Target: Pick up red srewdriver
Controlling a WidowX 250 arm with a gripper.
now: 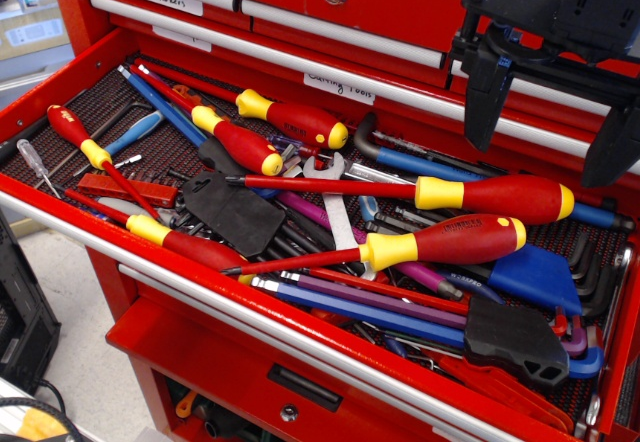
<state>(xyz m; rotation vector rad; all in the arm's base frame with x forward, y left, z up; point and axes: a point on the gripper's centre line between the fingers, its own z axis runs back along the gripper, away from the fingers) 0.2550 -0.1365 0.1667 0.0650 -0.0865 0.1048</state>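
The red screwdriver lies across the open drawer. It has a fat plain red handle, a yellow collar, a yellow end cap on the right and a thin red shaft pointing left. Just in front of it lies a similar large screwdriver with black lettering on its handle. My gripper hangs above the drawer's back right, above and slightly right of the plain red handle. Its black fingers stand apart, open and empty.
The red tool chest drawer is packed with tools. There are smaller red-and-yellow screwdrivers, a steel wrench, a blue hex-key holder, a black holder and blue and purple shafts. Closed drawers rise behind.
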